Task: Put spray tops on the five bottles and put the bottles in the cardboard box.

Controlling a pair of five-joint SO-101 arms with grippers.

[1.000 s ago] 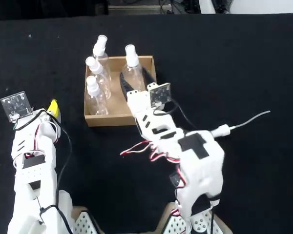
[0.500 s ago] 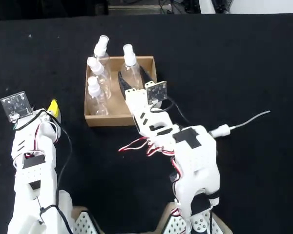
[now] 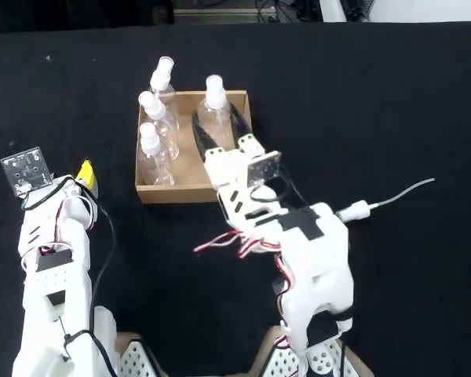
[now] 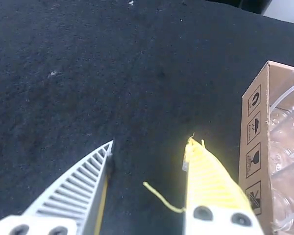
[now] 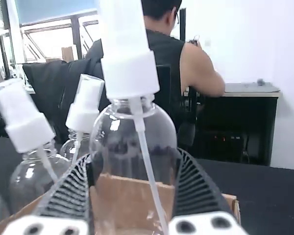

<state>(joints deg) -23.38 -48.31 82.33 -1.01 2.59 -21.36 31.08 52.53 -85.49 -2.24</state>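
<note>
Black cloth [image 3: 392,94] across the whole table. Toward the far middle, an open cardboard box [image 3: 190,191], shallow and brown. Along its left wall, three clear bottles [image 3: 162,124] in a row from near to far, each capped with a white spray top [image 3: 150,102]; the farthest leaning out past the far rim, base hidden, so cannot tell whether fully inside. In the right half of the box, a fourth bottle [image 3: 214,108], upright, likewise topped with a white sprayer, dip tube plain through the clear body in the right wrist view. Right gripper [image 3: 216,124] closed around that fourth bottle, one black ribbed finger [image 5: 71,191] pressed to each side of the body, bottle's lower part within the box walls; on the box floor or just above it, impossible to tell. Left gripper [image 4: 151,143] well apart from the bottles, low over bare cloth left of the box, part open with nothing between its white finger and its yellow one, the box's outer wall near the yellow one.
</note>
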